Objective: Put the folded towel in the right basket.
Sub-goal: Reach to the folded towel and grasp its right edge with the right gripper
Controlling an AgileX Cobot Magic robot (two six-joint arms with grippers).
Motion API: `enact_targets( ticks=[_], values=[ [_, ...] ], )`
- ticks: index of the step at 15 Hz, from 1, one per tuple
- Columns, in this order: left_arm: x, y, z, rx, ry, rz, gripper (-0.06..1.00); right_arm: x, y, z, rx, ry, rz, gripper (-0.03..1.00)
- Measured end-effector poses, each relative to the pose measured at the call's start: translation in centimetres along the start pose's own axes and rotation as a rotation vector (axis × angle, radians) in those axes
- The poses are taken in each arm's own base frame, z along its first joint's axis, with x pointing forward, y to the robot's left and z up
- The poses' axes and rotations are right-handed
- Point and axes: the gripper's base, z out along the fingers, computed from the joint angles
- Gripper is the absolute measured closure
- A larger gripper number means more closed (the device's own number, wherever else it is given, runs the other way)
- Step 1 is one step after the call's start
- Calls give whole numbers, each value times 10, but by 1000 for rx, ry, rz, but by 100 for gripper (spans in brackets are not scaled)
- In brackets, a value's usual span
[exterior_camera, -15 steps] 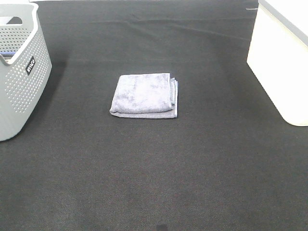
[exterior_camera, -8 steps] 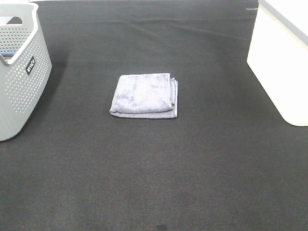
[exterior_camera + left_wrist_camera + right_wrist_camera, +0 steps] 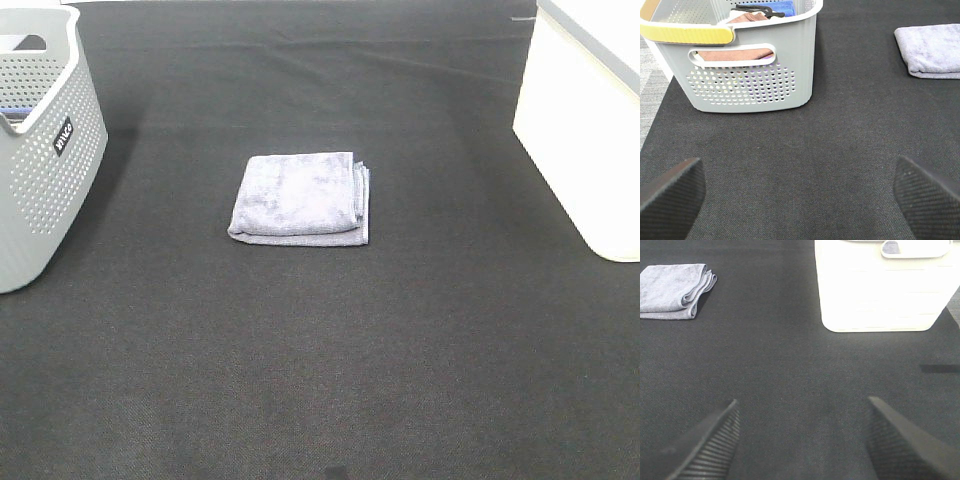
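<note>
A folded grey-lilac towel (image 3: 300, 197) lies flat on the black cloth in the middle of the table; it also shows in the left wrist view (image 3: 931, 50) and the right wrist view (image 3: 675, 290). The right basket (image 3: 585, 115) is white and stands at the right edge; the right wrist view shows it too (image 3: 882, 285). My left gripper (image 3: 800, 200) is open and empty, well short of the towel. My right gripper (image 3: 802, 445) is open and empty, with both towel and white basket ahead of it. Neither gripper shows in the high view.
A grey perforated basket (image 3: 40, 150) stands at the left edge; in the left wrist view (image 3: 747, 75) it has a yellow handle and holds cloths. Black cloth (image 3: 320, 350) covers the table.
</note>
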Motion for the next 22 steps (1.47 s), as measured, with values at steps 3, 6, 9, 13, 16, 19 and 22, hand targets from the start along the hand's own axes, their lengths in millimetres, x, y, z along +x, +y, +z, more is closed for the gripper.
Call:
enact_targets(
  ticks=[3,6,9,13,16,19,22],
  values=[
    [0,0,0,0,0,0,-3,-42,-1,15,-2,-35,10,30],
    [0,0,0,0,0,0,-3,-89,0,44,-30,-5,28,30],
    [0,0,0,0,0,0,-3,-141,3,83,-81,81,79,30],
    [0,0,0,0,0,0,-3,-219,8,149,-176,276,57,30],
    [0,0,0,0,0,0,-3,-256,7,205,-205,386,39,30],
    [0,0,0,0,0,0,-3,-269,12,270,-276,440,66,30],
    [0,0,0,0,0,0,-3,-260,43,321,-364,525,26,30]
  ],
)
